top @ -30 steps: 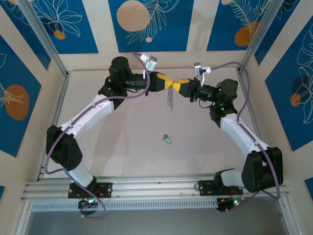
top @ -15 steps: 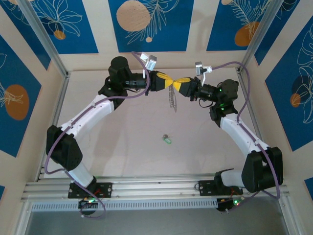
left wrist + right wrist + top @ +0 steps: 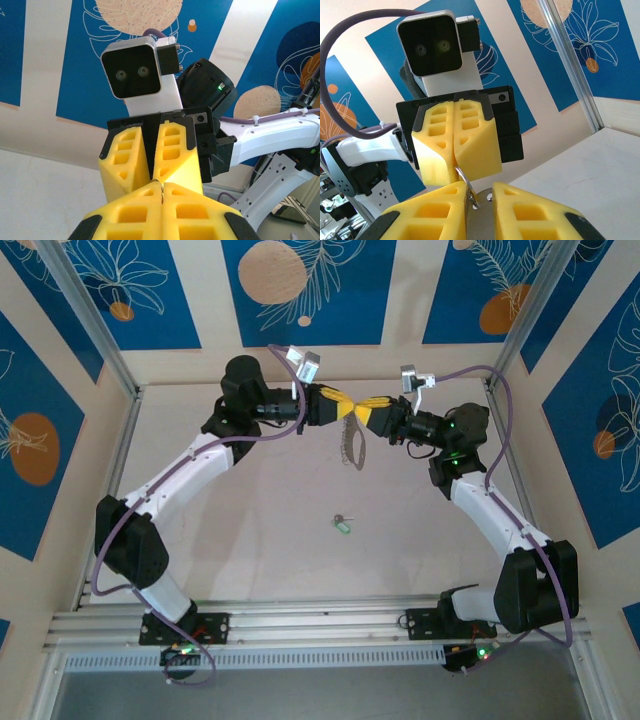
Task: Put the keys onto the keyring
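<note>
Left gripper (image 3: 162, 189) clenched on the thin wire of the keyring (image 3: 350, 447); loop hangs below my fingertips, above the table (image 3: 250, 540); right gripper (image 3: 479, 196) tip to tip with it, jaws slightly parted, wire in the gap; green-headed key (image 3: 342, 525) flat on the table, well apart, nearer my bases.

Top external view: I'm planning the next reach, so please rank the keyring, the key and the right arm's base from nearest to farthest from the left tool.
1. Keyring, hanging right at the left tool.
2. Key, mid-table.
3. Right arm's base, near edge, right side.
</note>
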{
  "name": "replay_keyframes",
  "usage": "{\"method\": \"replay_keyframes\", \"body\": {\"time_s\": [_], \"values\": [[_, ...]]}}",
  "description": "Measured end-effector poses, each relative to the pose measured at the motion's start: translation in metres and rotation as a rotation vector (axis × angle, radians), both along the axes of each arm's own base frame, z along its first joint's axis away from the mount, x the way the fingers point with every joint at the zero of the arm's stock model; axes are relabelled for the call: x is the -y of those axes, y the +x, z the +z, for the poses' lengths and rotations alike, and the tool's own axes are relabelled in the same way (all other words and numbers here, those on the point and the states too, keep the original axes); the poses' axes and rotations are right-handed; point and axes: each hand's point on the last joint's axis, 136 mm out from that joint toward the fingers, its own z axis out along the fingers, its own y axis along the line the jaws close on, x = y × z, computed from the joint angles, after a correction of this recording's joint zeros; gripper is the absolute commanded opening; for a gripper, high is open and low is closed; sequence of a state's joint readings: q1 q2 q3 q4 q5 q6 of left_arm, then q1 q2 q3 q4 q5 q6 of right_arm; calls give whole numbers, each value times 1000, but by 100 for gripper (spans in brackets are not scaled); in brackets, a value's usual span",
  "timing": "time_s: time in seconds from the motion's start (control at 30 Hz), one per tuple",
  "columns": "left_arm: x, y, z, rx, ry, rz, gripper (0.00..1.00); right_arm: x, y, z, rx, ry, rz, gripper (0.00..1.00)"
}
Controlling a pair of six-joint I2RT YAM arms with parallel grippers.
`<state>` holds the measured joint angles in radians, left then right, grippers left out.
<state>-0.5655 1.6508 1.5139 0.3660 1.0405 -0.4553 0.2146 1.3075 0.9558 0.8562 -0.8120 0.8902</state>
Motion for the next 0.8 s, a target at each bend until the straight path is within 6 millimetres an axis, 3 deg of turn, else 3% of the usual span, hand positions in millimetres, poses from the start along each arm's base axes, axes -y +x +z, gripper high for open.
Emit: {"method": "replay_keyframes", "body": {"time_s": [0.8], "values": [[3, -1, -1, -39, -16, -44, 0, 9, 3, 6, 23, 11, -22, 27]]}}
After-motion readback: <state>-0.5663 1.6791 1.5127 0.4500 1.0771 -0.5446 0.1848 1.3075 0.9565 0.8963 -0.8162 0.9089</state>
